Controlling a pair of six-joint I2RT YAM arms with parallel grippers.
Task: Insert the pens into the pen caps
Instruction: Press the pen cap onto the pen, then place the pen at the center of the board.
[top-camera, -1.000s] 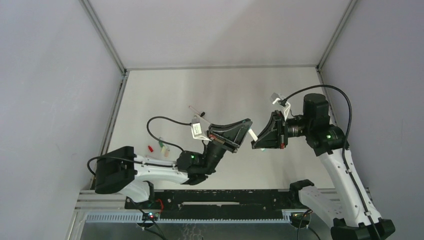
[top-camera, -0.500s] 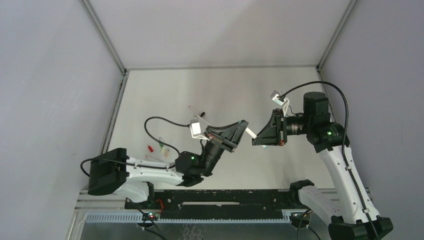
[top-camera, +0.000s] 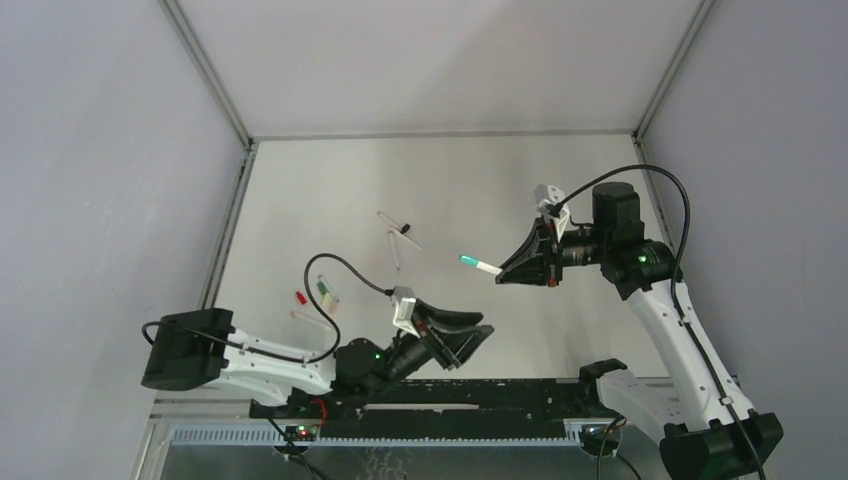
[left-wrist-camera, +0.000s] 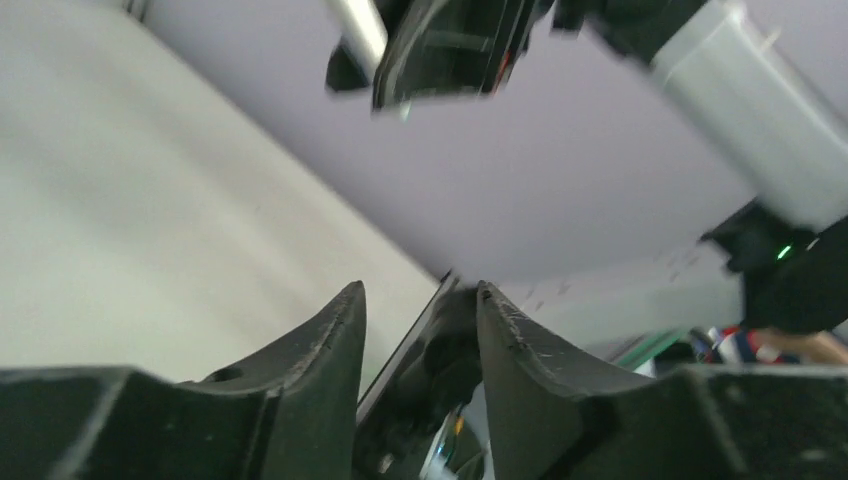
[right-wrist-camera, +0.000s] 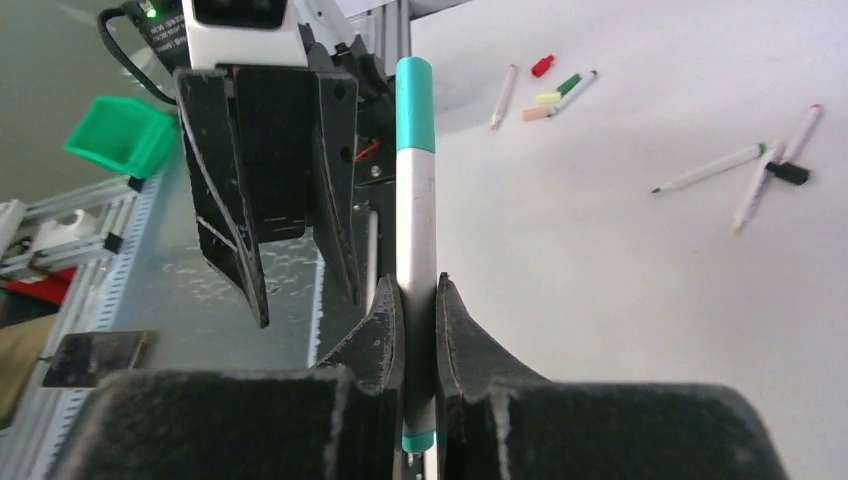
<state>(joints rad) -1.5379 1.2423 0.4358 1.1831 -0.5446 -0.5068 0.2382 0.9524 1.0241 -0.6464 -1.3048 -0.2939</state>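
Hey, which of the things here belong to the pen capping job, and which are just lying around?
Job: teal-capped pen held in the right fingers; loose pens on the table; red cap; black cap.
Lying about: green bin.

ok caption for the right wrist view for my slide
Right claw grips a teal-capped pen, left claw open beyond.

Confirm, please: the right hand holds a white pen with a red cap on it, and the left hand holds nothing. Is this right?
Not quite. The cap on the pen in the right hand is teal, not red, as the right wrist view shows. The left hand does hold nothing.
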